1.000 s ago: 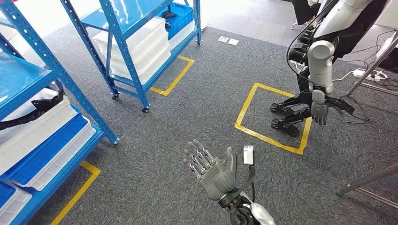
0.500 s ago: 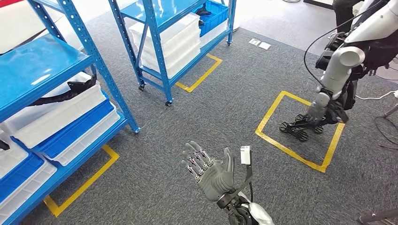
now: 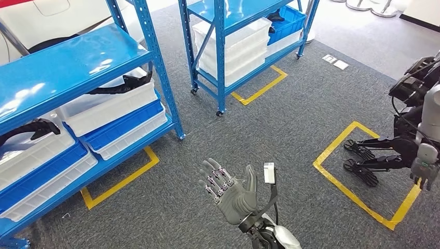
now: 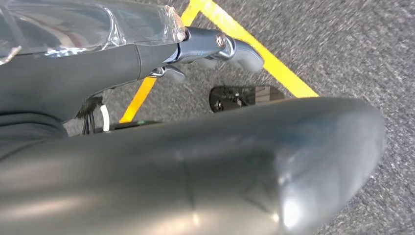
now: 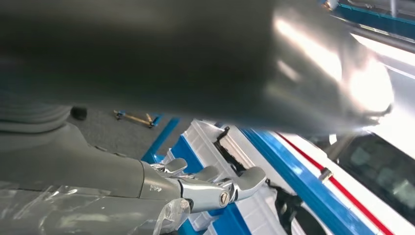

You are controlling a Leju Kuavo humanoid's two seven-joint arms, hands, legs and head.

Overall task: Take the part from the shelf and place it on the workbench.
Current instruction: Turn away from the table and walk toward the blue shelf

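Observation:
Black curved parts lie in the white bins of the near blue shelf [image 3: 78, 62]: one part [image 3: 124, 83] on the middle bin, another part [image 3: 31, 127] further left. My right hand [image 3: 231, 189] is raised over the grey carpet, a little right of that shelf, fingers spread and holding nothing. In the right wrist view its fingers [image 5: 215, 186] point toward the white bins and a black part [image 5: 230, 147]. In the left wrist view my left hand [image 4: 205, 46] hangs above the carpet and a yellow tape line [image 4: 274, 68], with nothing in it.
A second blue shelf [image 3: 228, 31] with white and blue bins stands further back. Another robot [image 3: 420, 124] stands at the right edge on a yellow-taped square [image 3: 363, 199]. Yellow tape [image 3: 119, 181] marks the floor beside each shelf. A white car body [image 3: 46, 21] is behind the near shelf.
The whole picture has shifted: the camera turned left, so the shelves came closer to centre and the other robot slid to the right edge. My right hand keeps its spread pose.

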